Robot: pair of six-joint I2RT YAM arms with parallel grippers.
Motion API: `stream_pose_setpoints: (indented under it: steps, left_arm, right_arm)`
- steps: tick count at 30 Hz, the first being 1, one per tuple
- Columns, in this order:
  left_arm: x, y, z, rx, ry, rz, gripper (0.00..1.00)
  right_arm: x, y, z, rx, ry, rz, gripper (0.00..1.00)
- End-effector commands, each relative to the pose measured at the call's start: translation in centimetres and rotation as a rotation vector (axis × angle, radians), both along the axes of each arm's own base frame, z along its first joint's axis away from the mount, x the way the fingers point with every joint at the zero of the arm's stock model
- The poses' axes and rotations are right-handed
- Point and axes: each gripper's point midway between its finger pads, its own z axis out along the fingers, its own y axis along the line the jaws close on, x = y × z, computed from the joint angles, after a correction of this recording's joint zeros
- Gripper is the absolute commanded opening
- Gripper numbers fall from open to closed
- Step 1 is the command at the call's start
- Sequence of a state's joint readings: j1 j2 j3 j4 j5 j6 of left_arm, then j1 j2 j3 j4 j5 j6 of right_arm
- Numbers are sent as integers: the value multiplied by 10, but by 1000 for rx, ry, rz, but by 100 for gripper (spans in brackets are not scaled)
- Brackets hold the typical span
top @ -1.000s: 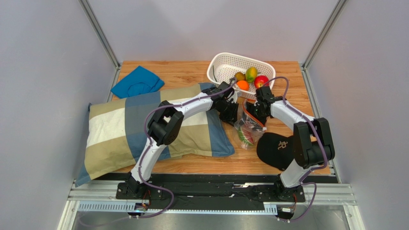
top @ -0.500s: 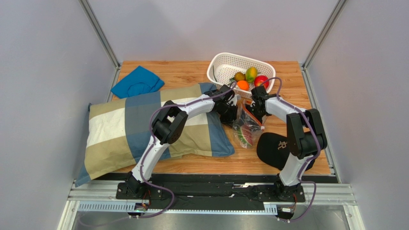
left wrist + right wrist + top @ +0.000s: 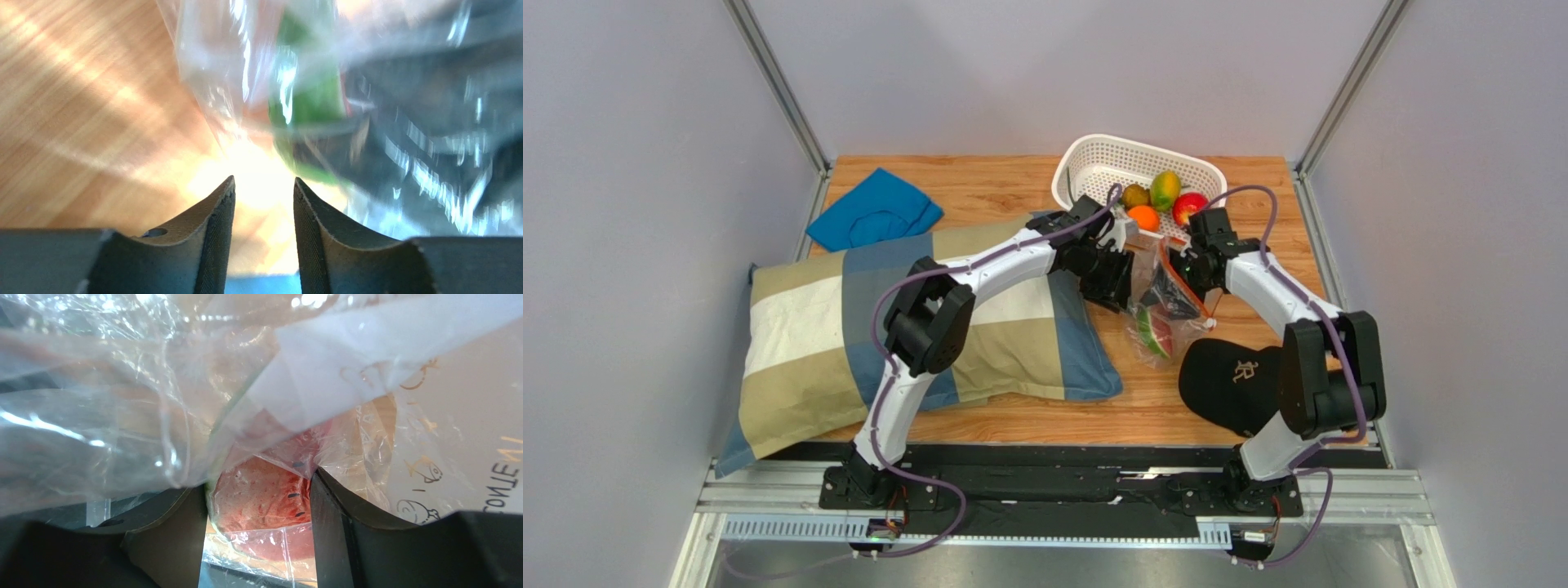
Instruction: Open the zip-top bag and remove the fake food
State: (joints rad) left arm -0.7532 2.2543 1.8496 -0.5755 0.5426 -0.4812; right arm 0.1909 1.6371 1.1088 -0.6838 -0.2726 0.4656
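The zip-top bag [image 3: 430, 404] has a white patch w/ orange letters in the right wrist view. They're backwards & cut off at the edge, so can't read the word for sure. Tiny drawings sit by them, incl. a fish. The black cap [image 3: 1228, 395] has a white logo, too small to read.

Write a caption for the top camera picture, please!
The left gripper and right gripper meet at the zip-top bag holding fake food by a basket.

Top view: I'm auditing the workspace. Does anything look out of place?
One corner of the pillow hangs past the near-left edge of the table. Nothing else stands out.
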Motion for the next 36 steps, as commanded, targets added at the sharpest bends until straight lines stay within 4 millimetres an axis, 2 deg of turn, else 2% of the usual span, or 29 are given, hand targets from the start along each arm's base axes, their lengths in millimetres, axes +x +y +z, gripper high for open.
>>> stream_pose_setpoints:
  steps: [1, 6, 7, 8, 15, 18, 20, 21, 22, 23, 24, 25, 26, 28, 32, 36]
  left_arm:
    - [-11, -2, 70, -168, -100, -97, 48]
    - [-18, 3, 93, -282, -138, -130, 58]
    - [-19, 0, 96, -311, -143, -150, 62]
    - [-25, -2, 99, -338, -117, -182, 63]
    - [-31, -7, 94, -403, -73, -234, 64]
    - [-28, -7, 93, -435, -42, -252, 62]
    - [-25, -11, 94, -483, -26, -247, 57]
    - [-27, -12, 97, -513, -17, -260, 51]
    - [-24, -16, 101, -554, -48, -266, 34]
    - [-25, -18, 107, -576, -17, -246, 27]
    - [-23, -20, 111, -598, -28, -238, 22]
    - [-21, -22, 118, -643, -76, -240, 10]
    - [-20, -23, 122, -653, -66, -207, 6]
    - [-16, -24, 127, -676, -92, -193, 0]
    - [-21, -33, 132, -684, -84, -200, 0]
    - [-31, -46, 140, -692, -92, -214, 0]
  right_arm:
    - [7, 1, 50, 133, -106, -31, 0]
    - [7, 12, 67, 325, -111, -4, 0]
    - [7, 13, 68, 338, -113, 1, 0]
    - [7, 14, 72, 349, -124, 7, 0]
    - [1, 22, 99, 500, -119, 38, 0]
    - [-5, 27, 104, 557, -95, 57, 2]
    - [-9, 31, 104, 594, -69, 67, 5]
    - [-14, 33, 101, 610, -51, 67, 7]
    - [-15, 33, 99, 610, -48, 62, 9]
    - [-15, 32, 99, 608, -55, 60, 20]
    - [-19, 32, 91, 601, -38, 49, 25]
    - [-21, 32, 90, 603, -32, 45, 29]
    - [-21, 33, 88, 608, -25, 36, 38]
    - [-24, 34, 83, 614, -16, 26, 48]
    - [-17, 40, 80, 623, -28, 31, 56]
    - [-18, 58, 81, 616, -14, 70, 66]
